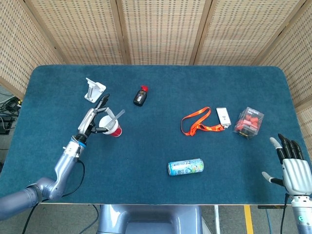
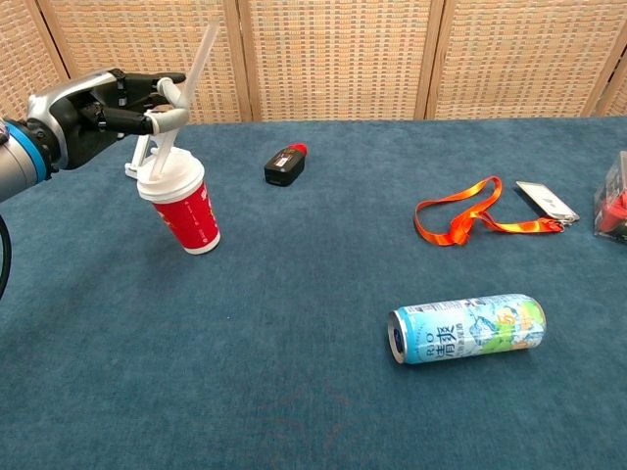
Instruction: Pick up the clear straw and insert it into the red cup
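Observation:
The red cup (image 2: 191,212) (image 1: 115,129) with a white lid stands tilted on the blue table, left of the middle. A clear straw (image 2: 195,70) (image 1: 117,115) pokes through its lid and leans up to the right. My left hand (image 2: 103,113) (image 1: 94,120) pinches the straw just above the lid. Far off at the table's front right edge, my right hand (image 1: 292,168) is held up with fingers spread and nothing in it; the chest view does not show it.
A white bracket (image 1: 94,89) lies behind the cup. A black bottle with a red cap (image 1: 141,96), an orange lanyard (image 1: 197,123), a white card (image 1: 224,116), a clear box of red pieces (image 1: 249,122) and a lying drink can (image 1: 185,166) are spread to the right.

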### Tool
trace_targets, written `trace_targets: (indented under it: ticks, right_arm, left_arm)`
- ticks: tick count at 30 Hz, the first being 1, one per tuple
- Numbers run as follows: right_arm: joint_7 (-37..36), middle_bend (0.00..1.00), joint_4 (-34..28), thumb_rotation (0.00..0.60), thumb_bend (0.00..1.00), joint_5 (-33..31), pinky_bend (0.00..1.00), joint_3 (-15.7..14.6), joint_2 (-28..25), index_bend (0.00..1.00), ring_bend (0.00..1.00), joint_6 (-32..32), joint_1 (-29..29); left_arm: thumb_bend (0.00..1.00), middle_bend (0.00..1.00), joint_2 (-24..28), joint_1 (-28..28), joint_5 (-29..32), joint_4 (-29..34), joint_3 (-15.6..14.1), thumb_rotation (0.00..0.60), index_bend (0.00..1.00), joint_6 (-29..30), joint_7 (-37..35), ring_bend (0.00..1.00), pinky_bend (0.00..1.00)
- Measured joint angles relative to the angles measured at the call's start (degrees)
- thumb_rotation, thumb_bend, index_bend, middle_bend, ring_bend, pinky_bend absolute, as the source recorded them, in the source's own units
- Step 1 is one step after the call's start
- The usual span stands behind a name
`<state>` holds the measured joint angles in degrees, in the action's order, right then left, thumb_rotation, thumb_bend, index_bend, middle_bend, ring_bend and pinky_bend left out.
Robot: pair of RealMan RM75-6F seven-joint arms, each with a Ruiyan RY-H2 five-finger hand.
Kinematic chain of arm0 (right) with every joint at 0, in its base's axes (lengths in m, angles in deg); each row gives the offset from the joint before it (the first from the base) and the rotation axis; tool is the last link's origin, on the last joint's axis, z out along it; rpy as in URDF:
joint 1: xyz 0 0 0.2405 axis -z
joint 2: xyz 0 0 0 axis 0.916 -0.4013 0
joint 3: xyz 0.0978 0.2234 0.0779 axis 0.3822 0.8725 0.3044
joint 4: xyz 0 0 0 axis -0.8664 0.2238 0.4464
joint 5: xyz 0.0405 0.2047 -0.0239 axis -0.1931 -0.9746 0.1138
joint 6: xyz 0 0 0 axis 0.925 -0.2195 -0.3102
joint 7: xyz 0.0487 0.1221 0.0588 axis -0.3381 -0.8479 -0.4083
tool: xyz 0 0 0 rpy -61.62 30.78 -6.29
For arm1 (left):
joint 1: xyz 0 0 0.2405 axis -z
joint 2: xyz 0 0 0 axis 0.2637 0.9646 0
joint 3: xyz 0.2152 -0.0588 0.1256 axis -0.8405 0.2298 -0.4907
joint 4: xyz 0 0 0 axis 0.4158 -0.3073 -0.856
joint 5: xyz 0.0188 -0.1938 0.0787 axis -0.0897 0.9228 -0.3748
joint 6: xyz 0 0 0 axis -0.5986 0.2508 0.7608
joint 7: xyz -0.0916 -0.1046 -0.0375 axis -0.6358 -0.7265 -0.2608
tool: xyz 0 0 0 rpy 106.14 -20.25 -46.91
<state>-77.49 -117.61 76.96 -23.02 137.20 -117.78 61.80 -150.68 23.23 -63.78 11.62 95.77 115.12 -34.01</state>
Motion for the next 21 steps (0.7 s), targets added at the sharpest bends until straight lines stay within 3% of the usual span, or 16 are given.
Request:
trace_targets:
  ticks: [21]
  right_arm:
    - [0.36, 0.00, 0.09, 0.600, 0.07, 0.06, 0.00, -0.15, 0.18, 0.13, 0.00, 0.21, -0.12]
  left_arm:
    - [0.37, 0.00, -0.39, -0.03, 0.24, 0.02, 0.51, 0.600, 0.67, 0.78, -1.41, 0.00, 0.00]
